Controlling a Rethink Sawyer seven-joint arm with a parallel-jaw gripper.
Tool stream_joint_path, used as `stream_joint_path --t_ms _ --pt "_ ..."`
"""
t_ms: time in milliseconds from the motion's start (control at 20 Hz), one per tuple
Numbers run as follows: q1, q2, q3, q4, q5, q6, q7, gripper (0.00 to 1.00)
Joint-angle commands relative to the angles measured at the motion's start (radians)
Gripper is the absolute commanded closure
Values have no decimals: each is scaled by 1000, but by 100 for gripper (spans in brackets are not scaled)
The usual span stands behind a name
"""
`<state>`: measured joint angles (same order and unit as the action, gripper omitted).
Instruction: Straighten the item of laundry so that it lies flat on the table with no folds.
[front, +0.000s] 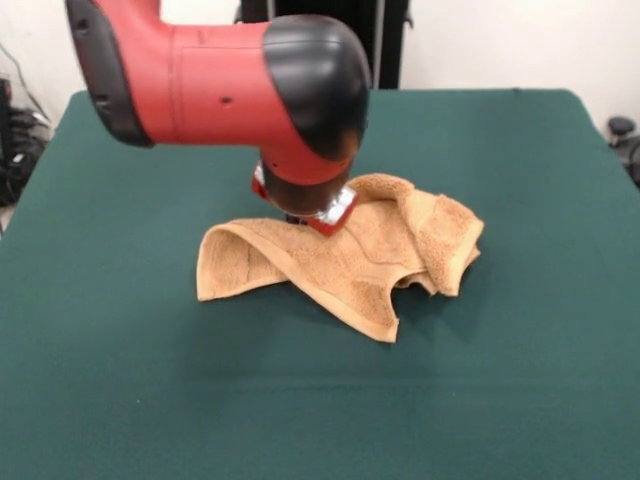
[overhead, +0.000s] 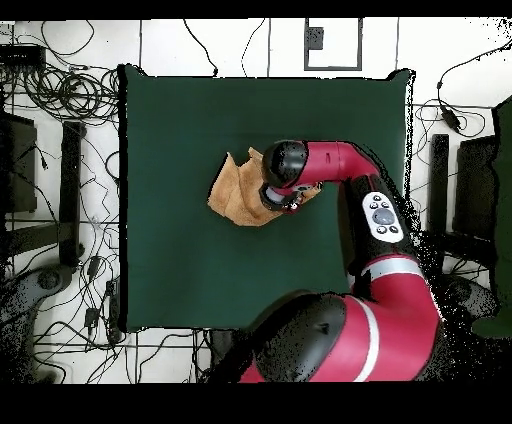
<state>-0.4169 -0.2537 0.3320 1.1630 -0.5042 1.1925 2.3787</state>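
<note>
On the large dark green felt-topped counter (front: 120, 380), the small tan-orange terry towel (front: 300, 265) was seen near the middle, crumpled: in the front view a flap at the left was curled up and over, a pointed corner hung toward the camera, and a thick bunch of folds was heaped at the right. The pincer (front: 318, 216) at the end of the red and black arm (front: 230, 85) was pressed down at the towel's upper middle, but its fingers were hidden by the wrist and the cloth, so whether it was wide, narrow or holding terry could not be told. The step in hand was judged to be a grip on a raised fold; it would be done well if a single layer near an edge were taken and drawn outward low over the counter, away from the bunched right side, so that the folds were opened rather than dragged along. The folds' height was shown only by the front view; the towel's place on the counter (overhead: 180, 280), slightly toward the far edge from the robot, was shown only by the overhead view, where the arm (overhead: 330, 165) covered part of the towel (overhead: 235, 190).
</note>
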Motion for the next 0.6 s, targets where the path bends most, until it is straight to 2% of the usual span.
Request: stream_joint_path --t_ms 50,250,600 --pt "-53 114 220 -33 42 -381 -238 0" --pt "-55 94 225 -35 47 -310 -238 0" --pt "-65 91 237 -44 54 -266 -235 0"
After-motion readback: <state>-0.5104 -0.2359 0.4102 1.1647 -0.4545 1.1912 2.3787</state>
